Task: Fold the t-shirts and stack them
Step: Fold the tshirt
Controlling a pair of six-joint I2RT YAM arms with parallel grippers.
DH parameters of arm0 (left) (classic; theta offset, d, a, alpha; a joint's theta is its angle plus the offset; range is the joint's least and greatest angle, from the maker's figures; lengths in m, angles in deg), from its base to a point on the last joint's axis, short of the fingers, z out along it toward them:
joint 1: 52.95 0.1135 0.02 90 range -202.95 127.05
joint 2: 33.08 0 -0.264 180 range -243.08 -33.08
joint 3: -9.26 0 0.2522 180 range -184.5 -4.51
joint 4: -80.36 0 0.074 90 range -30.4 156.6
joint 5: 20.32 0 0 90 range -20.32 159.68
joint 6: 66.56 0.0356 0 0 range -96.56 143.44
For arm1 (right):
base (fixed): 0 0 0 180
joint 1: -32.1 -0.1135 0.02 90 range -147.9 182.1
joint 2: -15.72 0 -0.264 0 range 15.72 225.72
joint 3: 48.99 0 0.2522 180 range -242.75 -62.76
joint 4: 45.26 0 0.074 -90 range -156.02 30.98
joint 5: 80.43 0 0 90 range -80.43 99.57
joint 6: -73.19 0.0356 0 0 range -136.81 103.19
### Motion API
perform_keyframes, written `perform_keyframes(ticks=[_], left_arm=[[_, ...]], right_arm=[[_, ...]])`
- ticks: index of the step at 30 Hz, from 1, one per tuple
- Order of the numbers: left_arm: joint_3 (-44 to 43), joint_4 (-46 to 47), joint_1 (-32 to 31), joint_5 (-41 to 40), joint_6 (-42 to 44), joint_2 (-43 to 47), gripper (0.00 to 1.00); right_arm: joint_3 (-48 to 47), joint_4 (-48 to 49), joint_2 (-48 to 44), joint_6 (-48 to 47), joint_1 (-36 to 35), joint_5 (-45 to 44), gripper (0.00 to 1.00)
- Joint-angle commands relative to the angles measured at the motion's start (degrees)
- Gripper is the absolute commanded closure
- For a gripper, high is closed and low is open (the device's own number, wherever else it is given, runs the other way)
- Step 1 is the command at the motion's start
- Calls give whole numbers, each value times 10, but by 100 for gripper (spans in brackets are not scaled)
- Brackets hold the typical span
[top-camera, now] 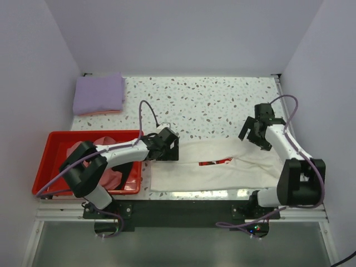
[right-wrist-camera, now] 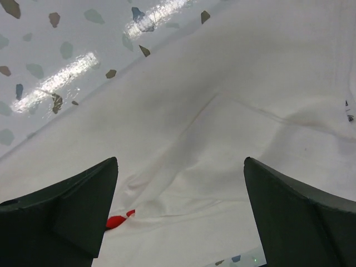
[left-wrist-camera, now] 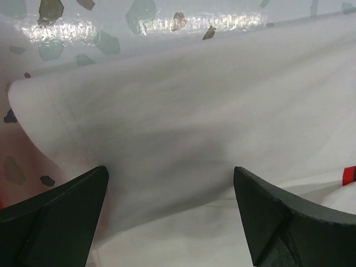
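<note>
Overhead, 1 cream t-shirt (top-camera: 189,175) — 1 lavender t-shirt (top-camera: 99,93)

The left end effector (left-wrist-camera: 170,169) stands wide open, its two dark fingers (left-wrist-camera: 55,217) apart with nothing gripped. Beneath and ahead of it lies the cream-white t-shirt (left-wrist-camera: 194,111), its stitched hem curling off to the left. A sliver of red print (left-wrist-camera: 349,175) shows at far right. Beyond the cloth lies the speckled, glossy desk (left-wrist-camera: 83,33).
</note>
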State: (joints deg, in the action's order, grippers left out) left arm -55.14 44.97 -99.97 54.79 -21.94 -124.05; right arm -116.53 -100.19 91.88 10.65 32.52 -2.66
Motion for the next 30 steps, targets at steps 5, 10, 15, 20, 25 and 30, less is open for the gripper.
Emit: perform_keyframes(ticks=[5, 10, 15, 20, 25, 30], left_arm=[[38, 28, -3, 13, -1, 13, 0], [50, 24, -3, 16, -11, 9, 0], [82, 16, -2, 22, -19, 17, 0], [110, 7, -3, 51, -30, 16, 0], [132, -10, -14, 94, -62, 30, 0], [152, -44, -51, 104, -99, 68, 0]], right_arm=[[-47, 79, 167, 8, 3, 25, 1], [-58, 128, 236, 3, 3, 85, 1], [-94, 160, 289, -9, 2, 144, 1], [-176, 154, 361, -32, -24, 158, 1], [-317, 116, 448, -54, -60, 157, 1], [-446, 82, 530, -51, -91, 175, 1]])
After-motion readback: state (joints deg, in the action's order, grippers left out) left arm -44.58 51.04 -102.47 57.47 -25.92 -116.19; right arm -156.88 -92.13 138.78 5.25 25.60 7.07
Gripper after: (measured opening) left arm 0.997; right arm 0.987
